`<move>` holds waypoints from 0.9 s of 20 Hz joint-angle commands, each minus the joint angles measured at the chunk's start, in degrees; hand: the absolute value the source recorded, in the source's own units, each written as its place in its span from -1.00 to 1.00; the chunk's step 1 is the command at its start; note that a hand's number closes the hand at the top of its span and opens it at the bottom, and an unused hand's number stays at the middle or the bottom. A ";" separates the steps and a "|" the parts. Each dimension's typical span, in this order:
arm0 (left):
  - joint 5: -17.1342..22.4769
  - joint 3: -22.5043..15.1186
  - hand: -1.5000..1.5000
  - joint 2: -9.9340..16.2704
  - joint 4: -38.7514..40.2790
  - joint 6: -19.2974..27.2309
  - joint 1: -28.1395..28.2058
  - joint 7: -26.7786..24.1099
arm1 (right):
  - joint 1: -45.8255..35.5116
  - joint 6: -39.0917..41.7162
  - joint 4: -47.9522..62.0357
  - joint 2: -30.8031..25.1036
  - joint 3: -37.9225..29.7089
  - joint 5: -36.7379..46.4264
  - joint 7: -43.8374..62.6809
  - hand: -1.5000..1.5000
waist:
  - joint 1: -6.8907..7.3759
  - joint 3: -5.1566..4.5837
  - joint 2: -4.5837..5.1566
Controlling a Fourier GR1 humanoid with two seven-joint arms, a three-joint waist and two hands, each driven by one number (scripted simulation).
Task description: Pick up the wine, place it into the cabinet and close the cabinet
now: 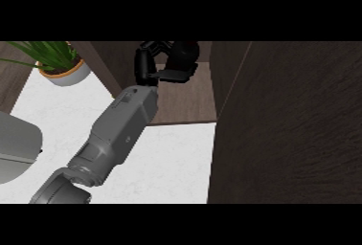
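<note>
Dark cabinet [191, 103] interior, hand [170, 67] curled around half-hidden wine [185, 51].

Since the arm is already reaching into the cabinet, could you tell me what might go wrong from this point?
1. The left hand is curled round a dark object deep inside the cabinet; if it lets go before the object stands on the shelf, the object could tip.
2. Pulling back, the forearm could brush the cabinet's side wall.
3. The open door hides the counter's right side.

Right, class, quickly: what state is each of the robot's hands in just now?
Left hand: reaching inside the dark wooden cabinet; its fingers are curled shut around a dark object.
Right hand: not in view.
</note>
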 commanded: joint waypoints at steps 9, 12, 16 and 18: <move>1.87 4.96 1.00 1.29 6.76 -5.45 0.71 -5.41 | 3.34 -0.09 -4.63 1.26 3.08 -1.44 -0.16 -1.00 | -0.87 -0.03 0.49; 1.38 5.09 1.00 0.74 7.55 -3.54 -2.64 -3.08 | 1.19 -0.61 -6.09 -0.21 0.83 -3.61 3.04 -1.00 | -0.59 -0.03 0.27; 0.78 5.25 -1.00 1.28 8.96 -3.05 -1.75 -3.77 | 5.10 1.85 -3.76 0.12 0.21 -4.42 -2.02 -1.00 | -0.74 0.04 0.36; -0.39 4.48 -1.00 1.27 10.10 -1.28 -2.83 -2.64 | 0.28 0.13 -0.49 1.01 1.21 -1.73 -1.89 -1.00 | -0.30 -0.01 0.47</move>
